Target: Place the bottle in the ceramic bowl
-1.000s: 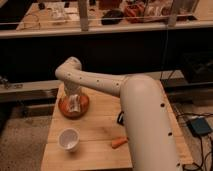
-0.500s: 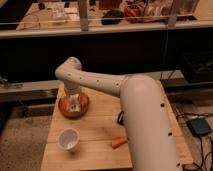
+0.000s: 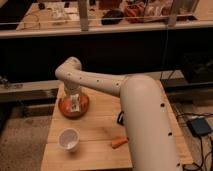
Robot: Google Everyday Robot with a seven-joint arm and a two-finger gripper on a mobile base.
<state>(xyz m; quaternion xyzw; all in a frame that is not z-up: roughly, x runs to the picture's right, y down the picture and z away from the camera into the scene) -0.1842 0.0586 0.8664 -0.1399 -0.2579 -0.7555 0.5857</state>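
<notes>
The reddish-brown ceramic bowl (image 3: 73,106) sits at the far left of the wooden table (image 3: 100,130). The small pale bottle (image 3: 75,104) with its white label is over the middle of the bowl, right under my gripper (image 3: 74,98). My gripper hangs from the wrist at the end of the white arm (image 3: 115,87) and reaches down into the bowl. I cannot tell whether the bottle rests on the bowl or is still held.
A white cup (image 3: 68,139) stands near the table's front left edge. A small orange carrot-like object (image 3: 119,142) lies at the front, next to my arm's wide base. A pale rail and cluttered benches run behind the table.
</notes>
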